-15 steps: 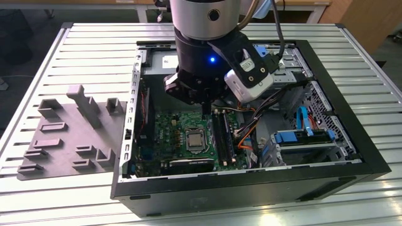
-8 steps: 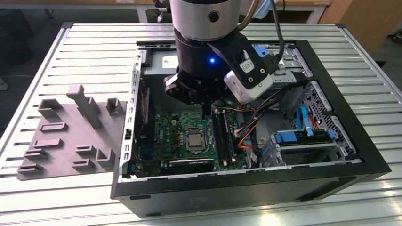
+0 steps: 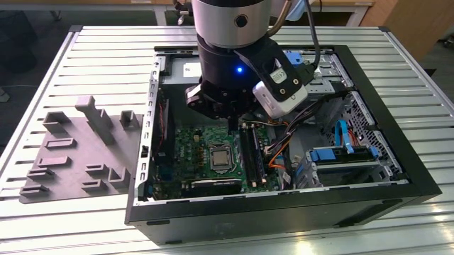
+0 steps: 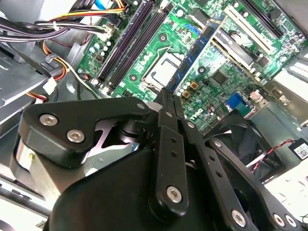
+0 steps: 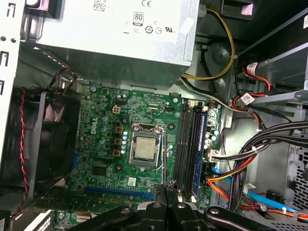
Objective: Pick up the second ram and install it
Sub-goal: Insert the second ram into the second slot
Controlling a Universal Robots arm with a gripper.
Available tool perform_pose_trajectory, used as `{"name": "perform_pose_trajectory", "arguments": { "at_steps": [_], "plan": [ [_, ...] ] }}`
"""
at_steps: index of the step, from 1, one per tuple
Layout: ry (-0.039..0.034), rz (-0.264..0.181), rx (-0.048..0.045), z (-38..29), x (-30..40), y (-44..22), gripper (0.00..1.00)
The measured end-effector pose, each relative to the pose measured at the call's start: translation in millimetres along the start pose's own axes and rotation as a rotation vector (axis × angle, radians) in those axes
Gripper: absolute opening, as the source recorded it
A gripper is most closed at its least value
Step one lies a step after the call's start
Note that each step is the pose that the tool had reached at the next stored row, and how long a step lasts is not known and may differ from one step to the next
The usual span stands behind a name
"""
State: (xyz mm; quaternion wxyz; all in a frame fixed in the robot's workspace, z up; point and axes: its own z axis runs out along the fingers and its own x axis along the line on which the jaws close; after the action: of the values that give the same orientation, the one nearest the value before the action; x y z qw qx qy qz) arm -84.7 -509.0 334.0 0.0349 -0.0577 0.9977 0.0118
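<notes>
My gripper (image 3: 233,118) hangs inside the open computer case (image 3: 397,159), over the green motherboard (image 3: 202,141). Its fingers (image 4: 166,113) are shut on the second ram (image 4: 195,53), a thin dark stick with small chips that points away from the fingers towards the board. In the first wrist view the ram (image 5: 164,159) shows edge-on as a narrow line beside the processor (image 5: 146,148). It hangs above the board, to one side of the long black memory slots (image 5: 185,144). A blue-edged stick (image 5: 201,149) sits in the outermost slot.
Bundled cables (image 5: 240,163) run close beside the slots. A black fan (image 5: 45,139) and the grey power supply (image 5: 115,33) border the board. On the exterior view's left a grey fixture plate (image 3: 71,154) with blocks lies on the slatted table (image 3: 92,48).
</notes>
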Motion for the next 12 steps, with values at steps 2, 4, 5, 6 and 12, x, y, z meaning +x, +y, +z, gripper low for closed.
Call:
{"name": "perform_pose_trajectory", "arguments": {
  "at_steps": [2,4,5,6,12],
  "plan": [
    [0.0000,0.001,0.0000,0.9,-0.1,0.0,0.12],
    [0.0000,0.003,0.0002,1.6,-0.8,-0.1,0.12],
    [0.0000,0.004,0.0003,2.0,-1.2,-0.2,0.12],
    [-0.0001,0.005,0.0004,2.5,-1.7,-0.2,0.12],
    [-0.0003,0.017,0.0012,4.1,-3.7,-0.5,0.12]
  ]
}}
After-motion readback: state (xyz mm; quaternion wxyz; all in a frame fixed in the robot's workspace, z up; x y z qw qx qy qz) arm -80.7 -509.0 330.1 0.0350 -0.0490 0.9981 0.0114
